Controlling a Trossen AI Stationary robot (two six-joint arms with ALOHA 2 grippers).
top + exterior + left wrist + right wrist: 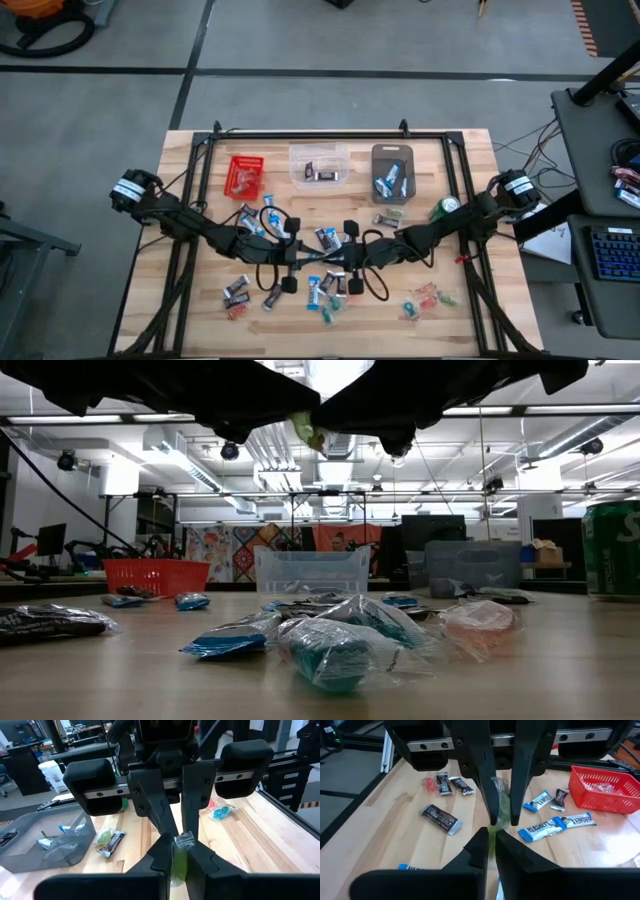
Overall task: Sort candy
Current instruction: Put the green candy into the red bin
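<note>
Nearest the low camera, a teal sweet in a crinkled clear wrapper lies on the pale wooden tabletop among other loose candy.

Above it, at the middle of the frame, the two arms meet nose to nose. The left gripper is closed on one end of a small green sweet in clear wrapping. The right gripper is pinched onto the other end, so the sweet hangs in the air between them, clear of the tabletop. This looks like a hand-over.

To do it well, only one gripper should let go, and only once the other's grip is sure. The wrapper is slippery and crushes easily, so pulling apart while both are clamped may tear it or flick the sweet away.

Along the upper edge of the overhead frame stand three bins:
- **Left:** a red mesh basket.
- **Centre:** a clear plastic bin, holding a dark sweet.
- **Right:** a grey bin, holding blue-and-white ones.

The green sweet probably belongs in the red basket. Whichever arm keeps it should lift it over the scattered pile before carrying it there.
</note>
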